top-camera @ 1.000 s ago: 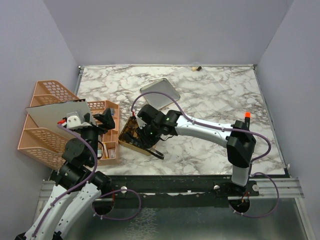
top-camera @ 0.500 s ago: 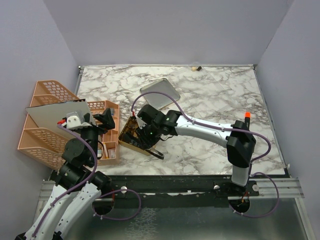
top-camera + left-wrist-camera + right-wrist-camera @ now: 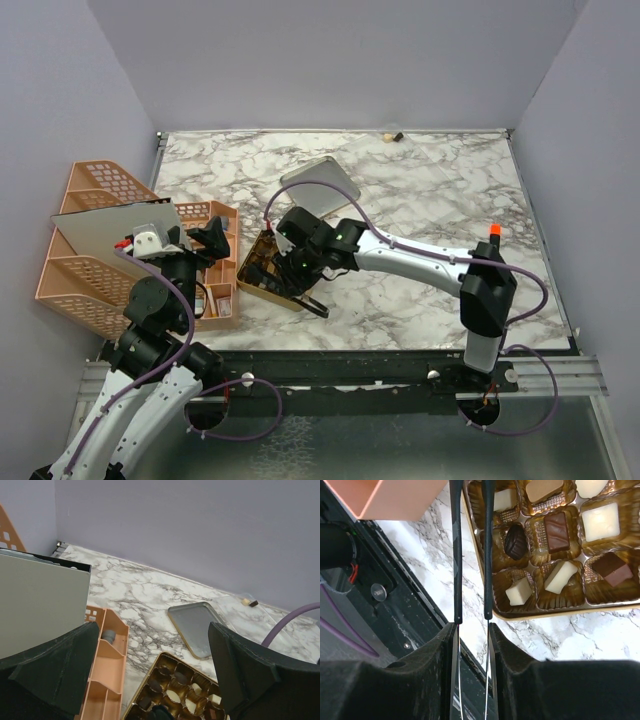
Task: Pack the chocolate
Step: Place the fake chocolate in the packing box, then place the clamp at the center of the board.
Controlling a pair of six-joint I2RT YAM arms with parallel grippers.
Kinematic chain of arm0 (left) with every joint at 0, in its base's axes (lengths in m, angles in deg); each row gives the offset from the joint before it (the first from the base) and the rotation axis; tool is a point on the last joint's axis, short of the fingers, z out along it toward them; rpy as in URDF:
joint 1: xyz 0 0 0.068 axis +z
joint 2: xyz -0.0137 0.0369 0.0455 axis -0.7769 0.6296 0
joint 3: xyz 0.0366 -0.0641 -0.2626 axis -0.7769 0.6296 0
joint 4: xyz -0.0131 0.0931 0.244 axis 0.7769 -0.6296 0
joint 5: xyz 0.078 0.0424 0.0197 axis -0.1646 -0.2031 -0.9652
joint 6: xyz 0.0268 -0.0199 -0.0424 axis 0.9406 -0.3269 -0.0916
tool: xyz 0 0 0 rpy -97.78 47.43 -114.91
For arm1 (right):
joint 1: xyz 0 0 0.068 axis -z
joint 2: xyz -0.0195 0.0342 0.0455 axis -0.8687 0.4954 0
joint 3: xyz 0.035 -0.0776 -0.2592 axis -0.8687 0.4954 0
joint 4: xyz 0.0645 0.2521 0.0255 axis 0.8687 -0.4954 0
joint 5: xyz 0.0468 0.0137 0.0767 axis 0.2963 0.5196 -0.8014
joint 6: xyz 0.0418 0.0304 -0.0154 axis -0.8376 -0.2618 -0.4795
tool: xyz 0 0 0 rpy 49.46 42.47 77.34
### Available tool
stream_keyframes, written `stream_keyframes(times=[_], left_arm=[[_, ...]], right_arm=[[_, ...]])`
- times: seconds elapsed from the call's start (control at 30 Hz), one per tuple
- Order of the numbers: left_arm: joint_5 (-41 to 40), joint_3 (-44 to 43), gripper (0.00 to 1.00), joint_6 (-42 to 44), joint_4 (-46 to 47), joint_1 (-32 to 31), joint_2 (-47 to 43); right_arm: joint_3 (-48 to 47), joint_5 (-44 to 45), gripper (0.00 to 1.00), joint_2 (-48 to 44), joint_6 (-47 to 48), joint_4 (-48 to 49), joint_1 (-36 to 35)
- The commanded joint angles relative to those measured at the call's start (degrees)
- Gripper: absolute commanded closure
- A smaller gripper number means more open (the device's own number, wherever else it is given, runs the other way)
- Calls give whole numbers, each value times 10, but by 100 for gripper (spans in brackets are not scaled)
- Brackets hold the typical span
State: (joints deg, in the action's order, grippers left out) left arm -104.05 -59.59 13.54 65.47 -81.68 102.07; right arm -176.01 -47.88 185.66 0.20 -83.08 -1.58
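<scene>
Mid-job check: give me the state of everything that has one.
Golden-brown gridded tray: uncovered, partly filled.
Small brown and cream chocolate pieces: seated in compartments.
Square grey-faced lid: off, lying flat, apart from tray.
Left end effector: open, empty.
Right end effector: narrow gap, grip unclear.

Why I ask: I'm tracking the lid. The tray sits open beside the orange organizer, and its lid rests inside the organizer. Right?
Not quite. The lid is not inside the organizer; it lies flat on the marble table just beyond the tray, as the top external view shows. The tray does sit open beside the orange organizer.
</scene>
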Motion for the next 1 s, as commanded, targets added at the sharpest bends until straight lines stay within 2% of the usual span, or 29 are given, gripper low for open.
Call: stream_keyframes(times=[0.0,0.27,0.7,0.97], left_arm=[[-8,6,1,-1,12,5,-5],[-5,6,1,-2,12,5,-5],[1,8,1,-2,13,5,-3],[4,8,1,-2,12,5,-1]], right_arm=[[-2,14,68,-57,-13,-1,-5],[29,53,68,-105,-28,-2,-5],[78,289,68,-193,-58,-62,2],[122,369,68,-181,-113,-95,21]])
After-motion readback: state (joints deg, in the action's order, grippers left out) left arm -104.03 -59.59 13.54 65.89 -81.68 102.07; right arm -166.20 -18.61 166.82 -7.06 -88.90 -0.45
